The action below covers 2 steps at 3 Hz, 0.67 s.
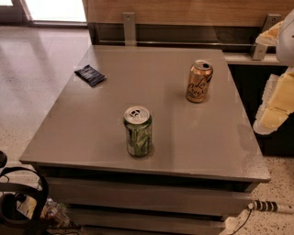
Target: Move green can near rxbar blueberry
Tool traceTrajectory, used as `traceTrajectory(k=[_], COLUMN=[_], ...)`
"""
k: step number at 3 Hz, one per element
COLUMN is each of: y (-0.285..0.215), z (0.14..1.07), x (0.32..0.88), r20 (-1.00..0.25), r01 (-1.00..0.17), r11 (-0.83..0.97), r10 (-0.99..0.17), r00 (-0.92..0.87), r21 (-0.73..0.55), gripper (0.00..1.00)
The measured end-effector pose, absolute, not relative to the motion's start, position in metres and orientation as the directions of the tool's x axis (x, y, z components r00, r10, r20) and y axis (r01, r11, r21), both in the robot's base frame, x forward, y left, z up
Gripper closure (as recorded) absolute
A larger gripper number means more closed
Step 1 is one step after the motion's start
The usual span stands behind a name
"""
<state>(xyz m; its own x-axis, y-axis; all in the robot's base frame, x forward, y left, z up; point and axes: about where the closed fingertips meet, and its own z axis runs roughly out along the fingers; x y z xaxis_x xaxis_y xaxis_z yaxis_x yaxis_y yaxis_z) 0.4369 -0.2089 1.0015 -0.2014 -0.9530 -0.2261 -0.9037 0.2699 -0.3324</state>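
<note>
Camera view looks down on a grey square counter [82,133] from its near side. On it, the green can [138,131] stands upright near the front edge, a little left of centre, its silver top with the pull tab facing up. The rxbar blueberry [90,75], a small dark navy wrapper, lies flat toward the far left corner, close to the left edge and well apart from the green can. A gold can [199,81] with script lettering stands upright toward the far right, well apart from both of the others.

The robot's hand [274,108], a pale white and yellowish shape, hangs at the right edge of the view, beyond the counter's right side and touching nothing on the counter. It is open.

Behind the counter runs a wooden panel [183,11] with metal brackets below it. A pale speckled floor [32,73] lies to the left. Black looped cables [18,197] sit at the lower left corner, below the counter's front edge.
</note>
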Motion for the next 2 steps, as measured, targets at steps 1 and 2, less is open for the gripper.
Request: traceTrajectory(k=[1, 2], y=[-0.2081, -0.2051], z=[1.0018, 1.0025], x=[0.4356, 0.4308], r20=[-0.234, -0.263], r01=[-0.904, -0.905], r11=[0.271, 0.274], r10=[-0.952, -0.946], r00=[-0.199, -0.192], r21=[-0.331, -0.327], gripper=[0.0, 0.0])
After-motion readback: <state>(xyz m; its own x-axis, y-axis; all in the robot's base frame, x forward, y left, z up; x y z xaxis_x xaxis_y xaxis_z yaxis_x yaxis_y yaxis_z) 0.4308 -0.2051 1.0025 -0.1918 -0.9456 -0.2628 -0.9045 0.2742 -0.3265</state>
